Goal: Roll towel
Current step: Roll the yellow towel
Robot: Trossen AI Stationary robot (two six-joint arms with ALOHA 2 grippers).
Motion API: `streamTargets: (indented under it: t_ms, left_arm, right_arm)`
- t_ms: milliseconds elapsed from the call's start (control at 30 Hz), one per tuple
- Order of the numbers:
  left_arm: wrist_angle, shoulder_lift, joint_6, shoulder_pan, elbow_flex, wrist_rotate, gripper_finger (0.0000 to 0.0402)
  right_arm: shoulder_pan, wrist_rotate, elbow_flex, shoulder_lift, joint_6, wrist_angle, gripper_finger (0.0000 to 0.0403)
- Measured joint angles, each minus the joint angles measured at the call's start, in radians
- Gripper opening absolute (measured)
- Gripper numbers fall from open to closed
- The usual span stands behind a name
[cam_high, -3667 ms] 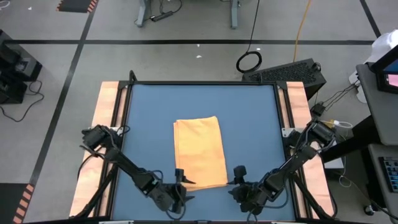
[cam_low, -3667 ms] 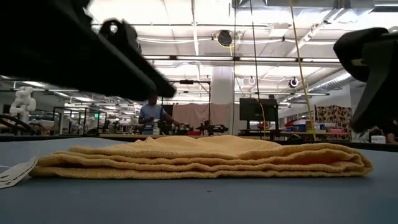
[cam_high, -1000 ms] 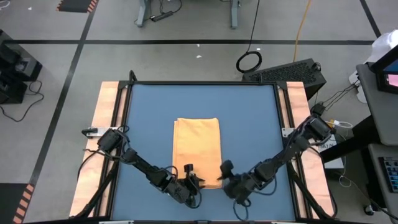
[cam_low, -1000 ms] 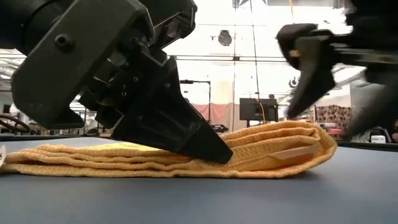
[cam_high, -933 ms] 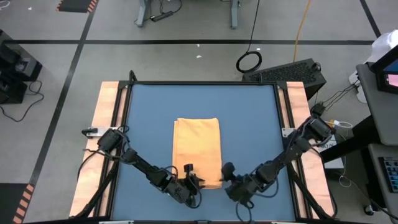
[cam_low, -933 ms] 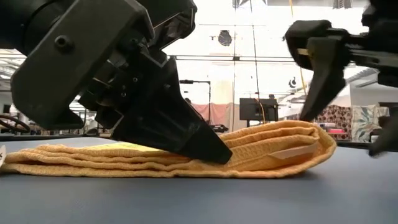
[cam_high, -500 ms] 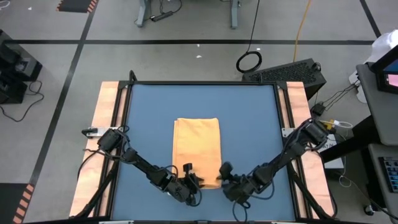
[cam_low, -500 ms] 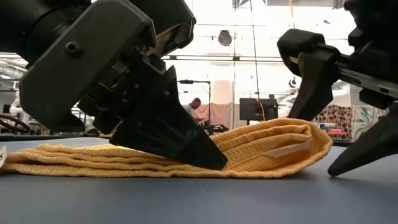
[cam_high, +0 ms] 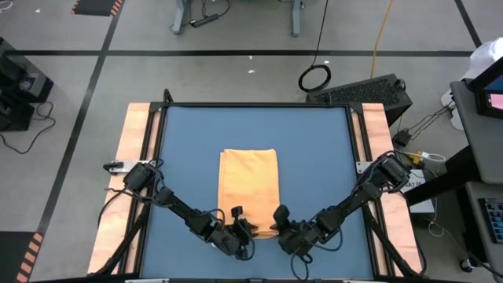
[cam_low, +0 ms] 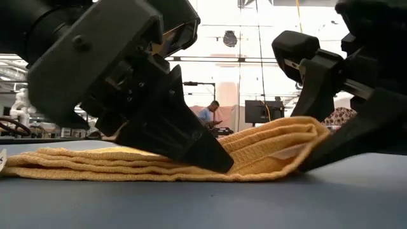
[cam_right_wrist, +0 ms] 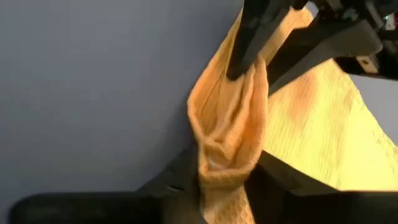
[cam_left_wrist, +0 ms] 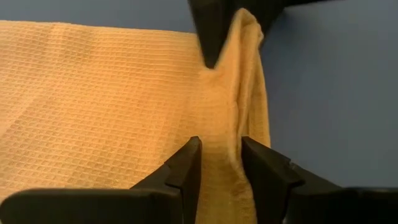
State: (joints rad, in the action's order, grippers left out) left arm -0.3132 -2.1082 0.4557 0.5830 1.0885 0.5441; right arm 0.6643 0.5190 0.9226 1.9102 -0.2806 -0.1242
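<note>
The towel (cam_high: 249, 189), folded into a long strip, lies at the middle of the blue table (cam_high: 322, 165), its length running from the near edge toward the far one. Both grippers work at its near end.

Left gripper (cam_high: 245, 230): fingers narrowly parted, pinching a raised ridge of cloth at the near hem, as the left wrist view shows. Right gripper (cam_high: 277, 222): at the near right corner, closed on a bunched fold of the layers; the right wrist view shows the cloth gathered between its fingers. In the low view that corner of the towel (cam_low: 273, 152) is bunched up while the rest lies flat.

Step in hand, as judged: securing the near edge to start the roll. No turn of the roll is formed yet.

The next move calls for the left gripper to open and shift to the near left corner while the right keeps its corner, so the first turn is straight.

Clearance: the grippers sit just beside each other, so contact between them is a risk. Open table lies beyond the far end and on both sides of the towel.
</note>
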Motion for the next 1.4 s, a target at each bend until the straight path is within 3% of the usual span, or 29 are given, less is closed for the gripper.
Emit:
streamTargets:
  t_ms: [100, 233, 367, 600, 833, 1033, 1400]
  left_arm:
    - [-0.025, 0.0, 0.022, -0.001, 0.0, 0.007, 0.0124]
    - [-0.036, 0.011, 0.036, 0.01, 0.0, 0.008, 0.0164]
    - [0.002, 0.066, 0.033, 0.06, 0.0, 0.036, 0.0217]
    - [0.271, 0.118, 0.037, 0.21, 0.0, 0.163, 0.0272]
    - [0.513, 0.116, 0.037, 0.313, 0.0, 0.191, 0.0276]
    - [0.667, 0.119, 0.025, 0.33, 0.002, 0.247, 0.0263]
    - [0.688, 0.122, -0.289, 0.329, 0.002, 0.231, 0.025]
  right_arm:
    - [-0.003, -0.028, 0.0, 0.0, 0.022, -0.013, 0.0059]
    - [-0.005, -0.05, 0.0, 0.001, 0.11, -0.023, 0.0012]
    - [-0.001, -0.052, 0.0, 0.001, 0.23, -0.025, 0.0012]
    - [0.019, -0.041, 0.0, -0.003, 0.312, -0.031, 0.0004]
    - [0.016, 0.007, 0.0, -0.008, 0.324, -0.03, 0.0003]
    - [0.01, 0.005, 0.0, -0.009, 0.34, -0.026, 0.0003]
    - [0.01, 0.004, 0.0, -0.009, 0.351, -0.023, 0.0002]
